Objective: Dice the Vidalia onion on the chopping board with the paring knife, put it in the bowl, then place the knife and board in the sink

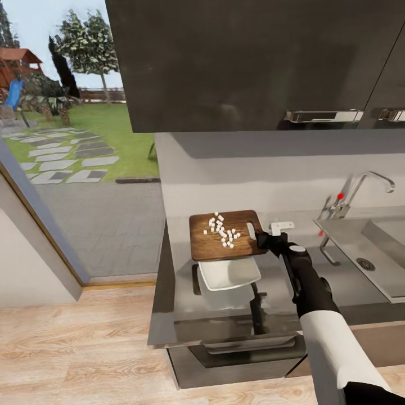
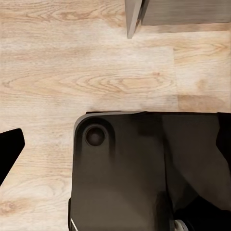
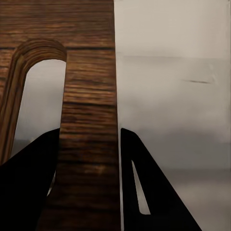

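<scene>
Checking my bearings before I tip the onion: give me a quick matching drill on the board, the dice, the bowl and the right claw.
Things:
1. chopping board
2. diced onion
3. bowl
4. right claw

States:
A. white, on the countertop just in front of the board
B. small white cubes scattered on the board
C. closed on the board's slotted end
D. dark brown wood, gripped at one end

Pairs: 1-D, 2-B, 3-A, 4-C

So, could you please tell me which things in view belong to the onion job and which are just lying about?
Job:
- chopping board, gripped at its slot end by the right gripper
- diced onion on the board
- bowl
- sink
- countertop

Lying about:
- wall cabinets
</scene>
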### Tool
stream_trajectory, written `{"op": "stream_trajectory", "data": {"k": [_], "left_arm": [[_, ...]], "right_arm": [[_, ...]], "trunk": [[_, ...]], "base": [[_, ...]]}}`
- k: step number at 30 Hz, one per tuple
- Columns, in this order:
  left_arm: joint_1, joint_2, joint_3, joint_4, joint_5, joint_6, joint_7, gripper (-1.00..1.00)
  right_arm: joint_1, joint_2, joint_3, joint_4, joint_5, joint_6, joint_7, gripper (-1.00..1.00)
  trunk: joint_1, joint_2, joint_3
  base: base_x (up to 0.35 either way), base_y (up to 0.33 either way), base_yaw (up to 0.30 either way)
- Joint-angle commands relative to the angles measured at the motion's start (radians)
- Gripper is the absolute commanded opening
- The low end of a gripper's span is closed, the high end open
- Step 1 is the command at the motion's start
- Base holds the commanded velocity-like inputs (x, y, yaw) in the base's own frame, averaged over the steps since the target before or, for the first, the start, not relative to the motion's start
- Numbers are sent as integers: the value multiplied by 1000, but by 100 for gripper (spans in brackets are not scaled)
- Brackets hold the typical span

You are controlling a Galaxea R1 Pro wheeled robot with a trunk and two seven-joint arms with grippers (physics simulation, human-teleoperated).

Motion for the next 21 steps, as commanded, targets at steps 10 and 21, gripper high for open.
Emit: {"op": "stream_trajectory", "data": {"k": [10, 21], "left_arm": [[0, 1, -8, -2, 7, -2, 4, 100], [0, 1, -8, -2, 7, -2, 4, 100]], "right_arm": [[-1, 1, -19, 11, 10, -28, 12, -100], [-1, 2, -94, 14, 9, -90, 15, -100]], "trunk": [[1, -2, -2], [1, -2, -2]], "base": [[0, 0, 0], [0, 0, 0]]}}
